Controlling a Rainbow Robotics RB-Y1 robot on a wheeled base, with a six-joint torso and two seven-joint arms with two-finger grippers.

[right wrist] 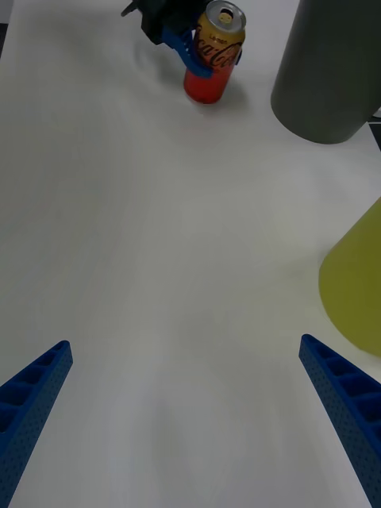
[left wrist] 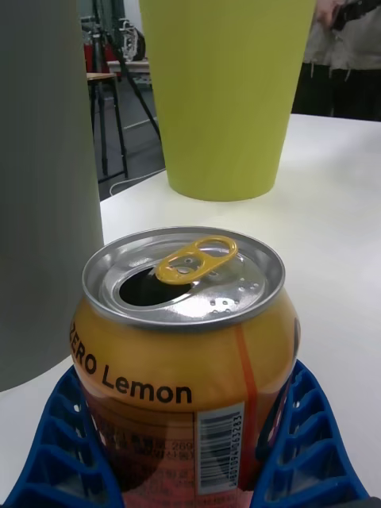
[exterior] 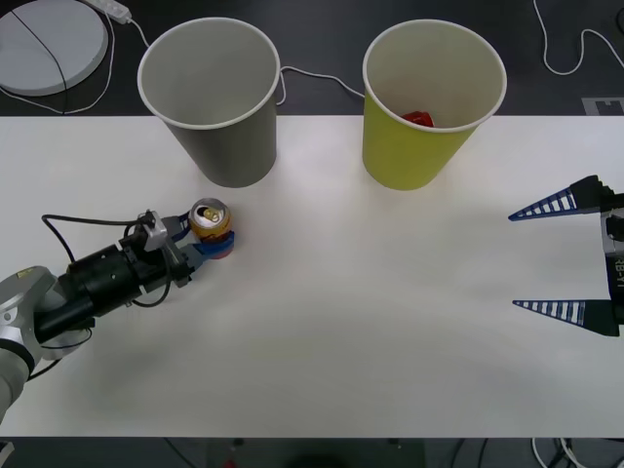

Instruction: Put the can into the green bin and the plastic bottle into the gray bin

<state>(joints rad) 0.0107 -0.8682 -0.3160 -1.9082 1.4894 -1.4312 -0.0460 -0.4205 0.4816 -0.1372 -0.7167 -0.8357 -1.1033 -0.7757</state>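
Front view, left gripper (exterior: 202, 237) pinching upright can (exterior: 210, 228) between blue fingers (left wrist: 305, 444), right gripper (exterior: 548, 260) spread, well apart

The can (left wrist: 184, 349) between my left gripper's (exterior: 198, 237) fingers (left wrist: 313, 444) is glossy printed metal, with a bright brushed lid and a gold-coloured pull tab. My fingers are matt blue ribbed plastic. The gray bin (exterior: 213, 97) and green bin (exterior: 429, 102) look like matt paper, smooth-walled. The table (exterior: 370, 292) is smooth, matt white. My right gripper's (exterior: 561, 258) fingers show the same ribbed blue plastic.
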